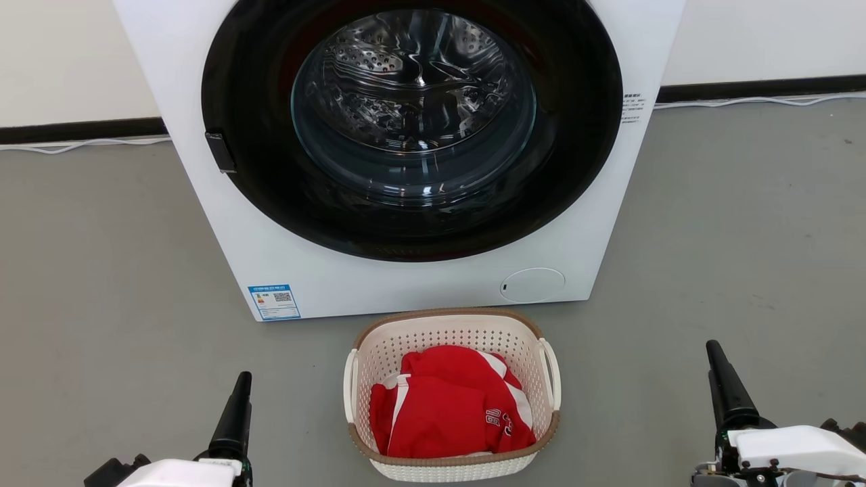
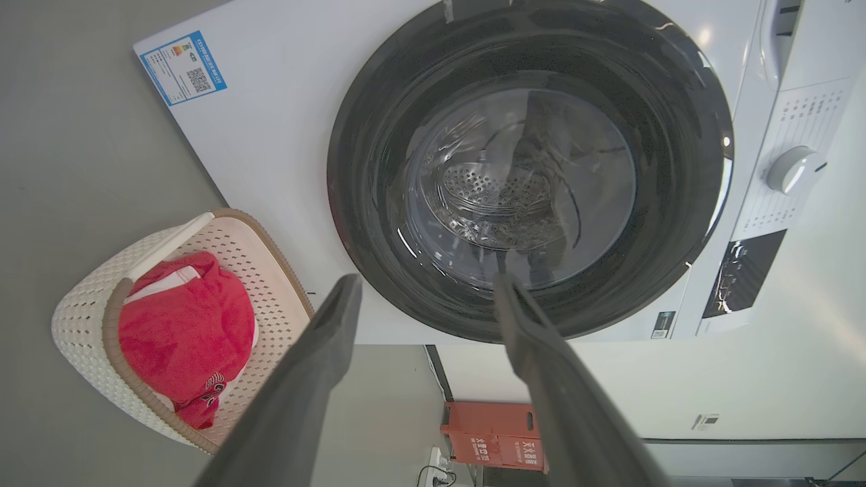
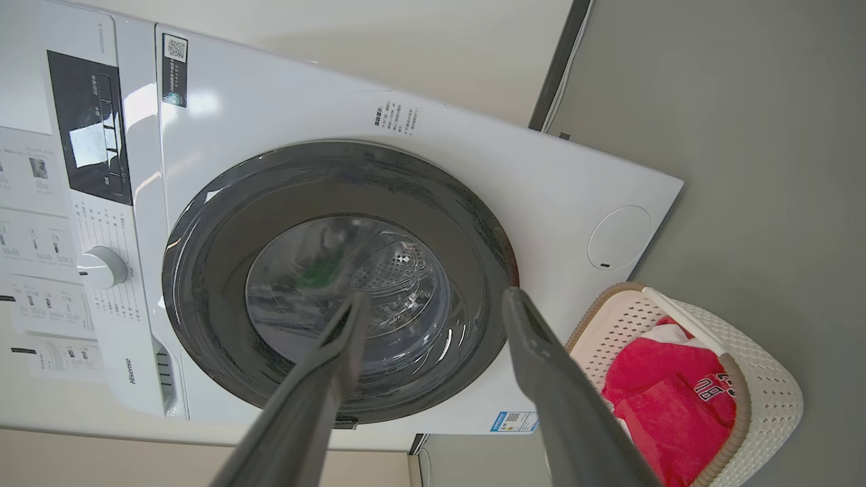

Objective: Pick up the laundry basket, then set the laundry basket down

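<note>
The laundry basket [image 1: 433, 336] stands on the grey floor just in front of the washing machine, cream-white and perforated, with a brown rim and a white handle on each side. A red and white garment [image 1: 446, 406] lies inside it. My left gripper [image 1: 235, 406] hovers at the lower left, well apart from the basket; in the left wrist view its fingers [image 2: 426, 287] stand open and hold nothing, with the basket [image 2: 78, 325] off to their left. My right gripper [image 1: 724, 385] is at the lower right, also apart from the basket; its fingers [image 3: 434, 301] are open and hold nothing, and the basket [image 3: 771, 385] lies to their left.
A white front-loading washing machine [image 1: 223, 223] with a dark round glass door rises right behind the basket. Bare grey floor [image 1: 101, 270] spreads on both sides. A white cable [image 1: 744, 101] runs along the wall's dark skirting. A red box [image 2: 494, 433] stands by the wall.
</note>
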`<state>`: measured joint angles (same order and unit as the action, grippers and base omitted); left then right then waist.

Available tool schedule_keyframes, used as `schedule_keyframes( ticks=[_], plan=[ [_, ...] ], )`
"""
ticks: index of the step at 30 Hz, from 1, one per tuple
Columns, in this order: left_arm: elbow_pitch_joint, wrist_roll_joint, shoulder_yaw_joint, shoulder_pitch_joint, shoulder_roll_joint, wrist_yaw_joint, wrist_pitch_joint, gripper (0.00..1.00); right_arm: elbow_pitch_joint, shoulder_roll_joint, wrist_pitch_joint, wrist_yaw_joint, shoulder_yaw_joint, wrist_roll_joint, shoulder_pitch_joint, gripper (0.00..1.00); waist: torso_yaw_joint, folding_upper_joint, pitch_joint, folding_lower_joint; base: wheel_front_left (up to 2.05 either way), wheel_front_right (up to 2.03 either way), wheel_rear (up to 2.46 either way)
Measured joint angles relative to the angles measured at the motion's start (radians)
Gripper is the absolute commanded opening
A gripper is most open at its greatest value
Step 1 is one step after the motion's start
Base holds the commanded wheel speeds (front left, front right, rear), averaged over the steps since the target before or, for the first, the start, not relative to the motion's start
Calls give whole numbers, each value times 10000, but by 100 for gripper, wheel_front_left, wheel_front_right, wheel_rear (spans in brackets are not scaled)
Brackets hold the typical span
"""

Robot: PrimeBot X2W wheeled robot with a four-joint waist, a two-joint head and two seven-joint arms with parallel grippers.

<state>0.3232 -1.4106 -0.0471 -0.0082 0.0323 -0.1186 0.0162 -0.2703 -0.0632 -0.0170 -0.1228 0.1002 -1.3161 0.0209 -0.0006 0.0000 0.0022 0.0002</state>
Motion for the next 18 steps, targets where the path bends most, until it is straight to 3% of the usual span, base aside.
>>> schedule_keyframes(
  ticks=[18],
  plan=[
    [-25, 2633, 163, 4, 8, 100, -453, 100, 169, -288, 437, 0, -94, 2894, -9, 100, 12, 0, -14, -1, 0, 0, 0]
  ],
)
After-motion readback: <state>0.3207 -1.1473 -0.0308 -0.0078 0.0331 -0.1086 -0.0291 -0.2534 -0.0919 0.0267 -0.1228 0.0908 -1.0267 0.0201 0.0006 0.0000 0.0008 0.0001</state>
